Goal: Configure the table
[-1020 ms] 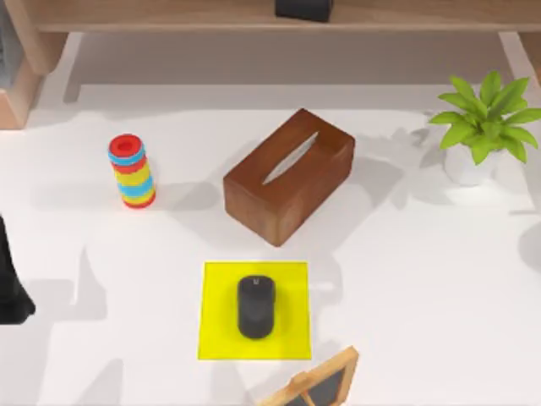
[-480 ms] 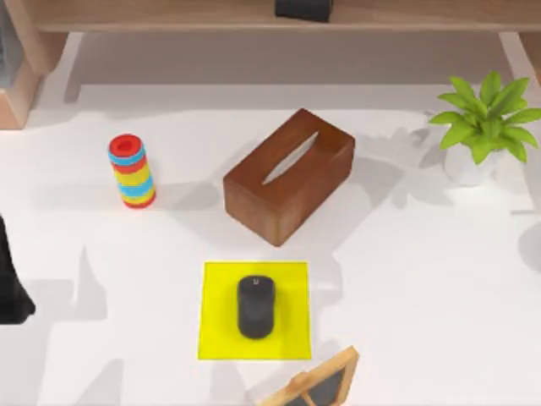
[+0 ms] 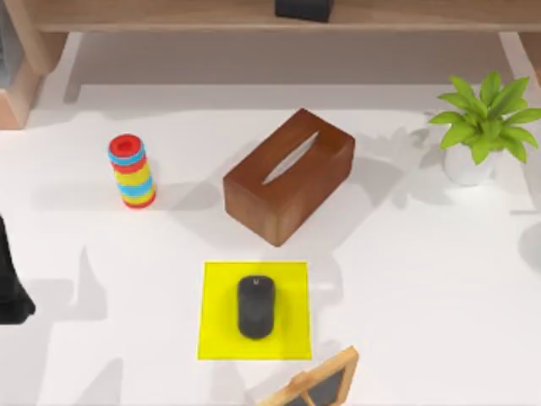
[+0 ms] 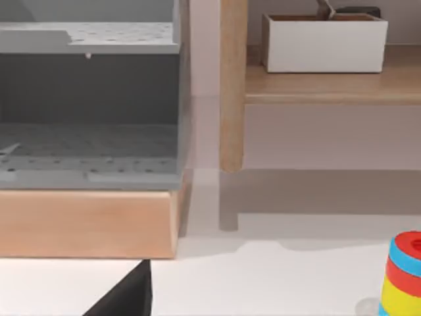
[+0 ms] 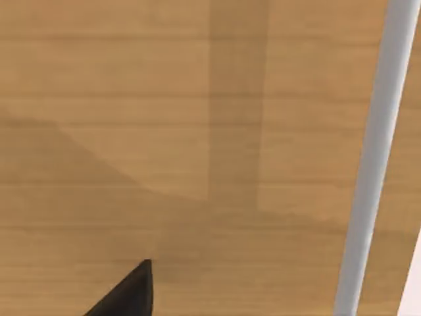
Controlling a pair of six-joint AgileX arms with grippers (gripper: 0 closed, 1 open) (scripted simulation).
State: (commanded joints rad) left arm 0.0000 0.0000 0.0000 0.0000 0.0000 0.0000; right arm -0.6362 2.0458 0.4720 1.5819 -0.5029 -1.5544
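Two grippers are to be reported, and neither is at work on any object. The left gripper (image 4: 128,297) is held low at the left edge of the table (image 3: 423,279), facing the wooden shelf unit (image 4: 231,85). Whether it is open or closed cannot be told. The right gripper (image 5: 128,293) is pointed at a plain wooden surface (image 5: 197,131), and its state cannot be told either.

The table, which is the thing to be configured, lies under and beside the left gripper and carries everything. The ring tower (image 3: 132,171) is the nearest object to this gripper, a little beyond it toward the shelf. The tissue box (image 3: 287,176) is set farther off, turned at an angle. The mouse (image 3: 255,306) is laid in the middle of the yellow mat (image 3: 218,334), probably because the mat marks its proper place. The potted plant (image 3: 482,127) is well apart, at the far side.

Nothing is gripped, so it is judged that the arrangement is either finished or not yet begun.
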